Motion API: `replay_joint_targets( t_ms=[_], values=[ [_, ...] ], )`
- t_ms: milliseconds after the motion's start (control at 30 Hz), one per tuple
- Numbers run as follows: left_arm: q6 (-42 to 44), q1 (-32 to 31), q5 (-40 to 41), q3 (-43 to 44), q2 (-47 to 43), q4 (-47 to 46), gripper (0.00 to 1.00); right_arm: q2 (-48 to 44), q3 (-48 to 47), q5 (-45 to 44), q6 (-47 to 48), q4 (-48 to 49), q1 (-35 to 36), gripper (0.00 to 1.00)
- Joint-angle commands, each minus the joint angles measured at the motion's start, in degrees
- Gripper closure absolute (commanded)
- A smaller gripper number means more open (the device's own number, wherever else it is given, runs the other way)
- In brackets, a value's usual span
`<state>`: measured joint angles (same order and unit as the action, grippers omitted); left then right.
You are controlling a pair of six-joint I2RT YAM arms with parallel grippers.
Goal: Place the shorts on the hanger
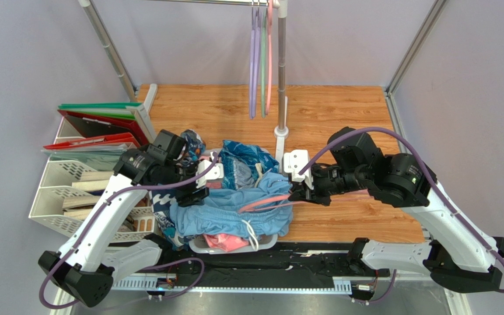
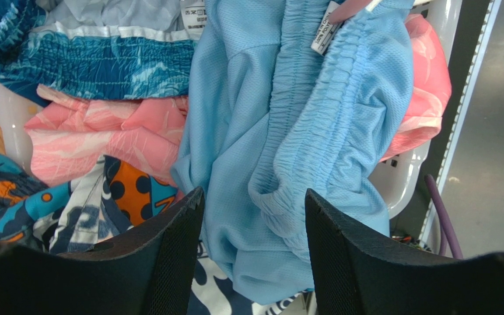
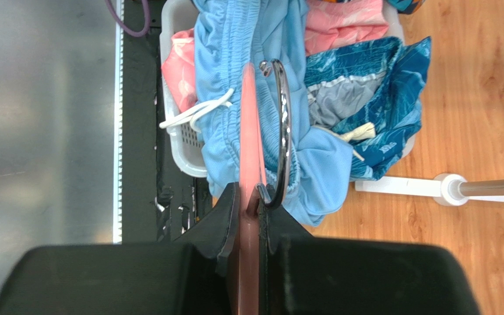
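The light blue shorts (image 1: pixel 231 213) lie heaped on the laundry pile, gathered waistband (image 2: pixel 320 125) up and white drawstring (image 3: pixel 195 113) trailing over the basket rim. My left gripper (image 1: pixel 199 190) hovers open just over them, its jaws (image 2: pixel 254 197) standing apart on either side of a fold, holding nothing. My right gripper (image 1: pixel 297 195) is shut on the salmon-pink hanger (image 1: pixel 264 202) near its metal hook (image 3: pixel 284 125). The hanger (image 3: pixel 251 125) reaches out across the shorts (image 3: pixel 225 59); whether it runs inside the fabric I cannot tell.
A white basket (image 1: pixel 264 243) holds a pink garment (image 1: pixel 225 243) and a teal patterned garment (image 1: pixel 248 157). A rack pole (image 1: pixel 281 72) with purple hangers (image 1: pixel 253 59) stands behind. File trays (image 1: pixel 64 190) and folders (image 1: pixel 97 125) sit at the left.
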<state>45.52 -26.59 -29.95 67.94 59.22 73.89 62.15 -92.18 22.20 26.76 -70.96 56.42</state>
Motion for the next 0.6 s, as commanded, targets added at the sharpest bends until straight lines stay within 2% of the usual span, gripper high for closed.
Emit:
replay_joint_targets(
  t_ms=[0,233,300,467,567],
  values=[
    [7.12,0.05,-2.65,-1.67,0.81,-0.15,0.37,-0.54,-0.19,3.72,-0.31,-1.9,-0.09,1.0],
    [11.96,-0.92,-6.16,-3.52,0.2,5.65,0.41,-0.63,0.86,7.68,0.22,-5.59,-0.09,1.0],
    [13.36,-1.1,-7.83,-4.13,-1.56,6.79,0.45,-0.71,1.13,7.86,0.22,-5.59,0.0,1.0],
    [16.09,-3.9,-7.05,-6.5,-7.19,7.15,0.63,-0.72,1.3,8.74,0.57,-5.77,-0.09,1.0],
    [16.09,-6.62,-6.87,-6.33,-6.14,9.95,0.67,-0.72,1.39,8.48,0.48,-4.98,-0.09,1.0]
  ],
)
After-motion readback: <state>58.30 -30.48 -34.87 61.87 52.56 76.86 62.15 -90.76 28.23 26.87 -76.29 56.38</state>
